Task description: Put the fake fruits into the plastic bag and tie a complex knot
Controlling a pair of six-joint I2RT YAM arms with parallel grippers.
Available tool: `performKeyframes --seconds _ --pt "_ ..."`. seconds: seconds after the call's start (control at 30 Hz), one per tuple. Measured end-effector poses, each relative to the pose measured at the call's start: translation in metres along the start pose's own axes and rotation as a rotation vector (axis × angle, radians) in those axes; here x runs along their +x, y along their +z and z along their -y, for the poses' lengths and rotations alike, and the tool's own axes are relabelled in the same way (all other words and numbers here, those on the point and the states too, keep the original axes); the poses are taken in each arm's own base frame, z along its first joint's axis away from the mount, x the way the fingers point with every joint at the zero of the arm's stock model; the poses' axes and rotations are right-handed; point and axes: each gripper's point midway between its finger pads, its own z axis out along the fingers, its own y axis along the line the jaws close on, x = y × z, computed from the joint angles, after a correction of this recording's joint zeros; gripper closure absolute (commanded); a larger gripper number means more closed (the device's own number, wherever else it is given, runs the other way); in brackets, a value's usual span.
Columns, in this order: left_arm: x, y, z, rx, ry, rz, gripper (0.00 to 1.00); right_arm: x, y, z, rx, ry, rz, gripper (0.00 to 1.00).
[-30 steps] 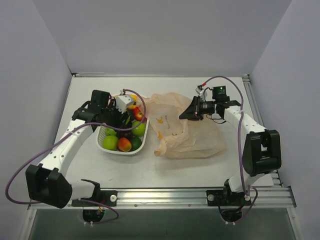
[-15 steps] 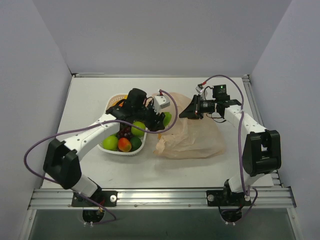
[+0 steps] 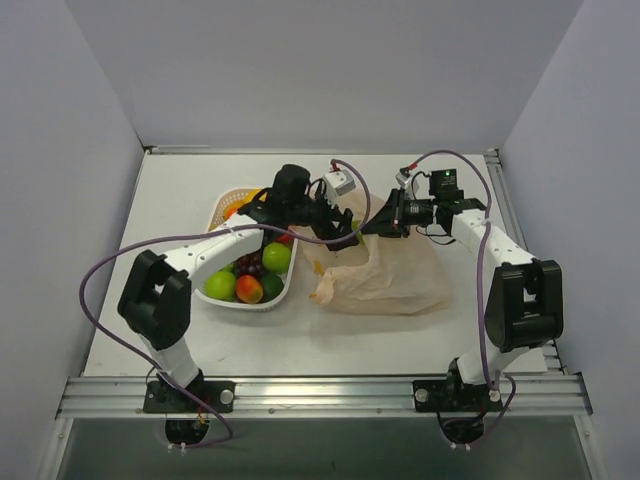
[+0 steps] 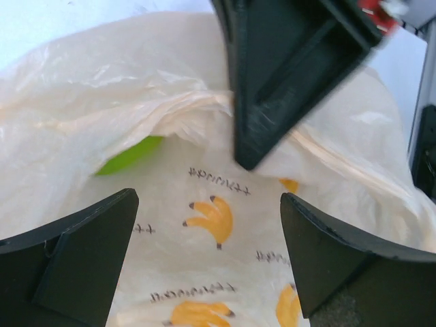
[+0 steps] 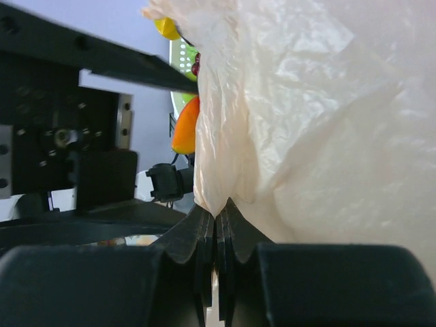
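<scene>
The plastic bag (image 3: pixel 392 275) lies right of centre, pale beige with orange banana prints (image 4: pixel 211 219). My right gripper (image 3: pixel 386 222) is shut on the bag's rim (image 5: pixel 216 204) and holds the mouth up. My left gripper (image 3: pixel 343 236) hovers at the bag's mouth, open, with nothing between its fingers (image 4: pixel 75 262); only printed film shows below it. A green fruit (image 4: pixel 129 155) lies inside the bag under the raised film. More fake fruits stay in the basket: a green apple (image 3: pixel 277 257), another green one (image 3: pixel 221 285), a red-yellow mango (image 3: pixel 249 289) and dark grapes (image 3: pixel 250 268).
The white lattice basket (image 3: pixel 214 222) stands just left of the bag, under my left forearm. My right gripper's black finger (image 4: pixel 286 75) reaches into the left wrist view, close above the left jaws. Grey walls enclose the table on three sides.
My left arm swung right from the basket to the bag's mouth carrying a green fruit, then opened; the fruit now lies in the bag. The right gripper kept its hold.
</scene>
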Motion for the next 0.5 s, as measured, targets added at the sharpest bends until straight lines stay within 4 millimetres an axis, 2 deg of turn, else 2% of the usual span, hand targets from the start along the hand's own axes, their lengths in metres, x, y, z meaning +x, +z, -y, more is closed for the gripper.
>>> performKeyframes --seconds 0.07,0.13,0.2,0.3,0.37,0.4,0.5 --pt "-0.004 -0.02 0.007 0.021 0.026 -0.014 0.03 0.0 0.0 0.001 0.002 0.003 -0.001 1.0" --pt "-0.008 -0.054 0.009 0.027 0.047 -0.016 0.02 0.001 0.0 0.001 0.003 0.002 -0.002 1.0" --pt "-0.012 -0.102 0.003 0.004 0.065 -0.005 0.03 0.001 0.0 0.001 0.004 -0.001 -0.004 1.0" --pt "-0.015 -0.185 -0.019 -0.098 0.134 0.014 0.03 0.002 -0.001 0.003 0.008 -0.012 -0.007 1.0" --pt "-0.003 -0.225 -0.021 -0.153 0.206 -0.023 0.04 0.003 -0.001 0.004 0.012 -0.014 -0.009 1.0" --pt "0.007 -0.238 -0.015 -0.152 0.241 -0.056 0.04 0.004 -0.001 0.004 0.013 -0.016 -0.01 1.0" --pt "0.042 -0.256 0.008 -0.1 0.332 -0.159 0.06 0.005 -0.001 0.006 0.016 -0.021 -0.015 1.0"
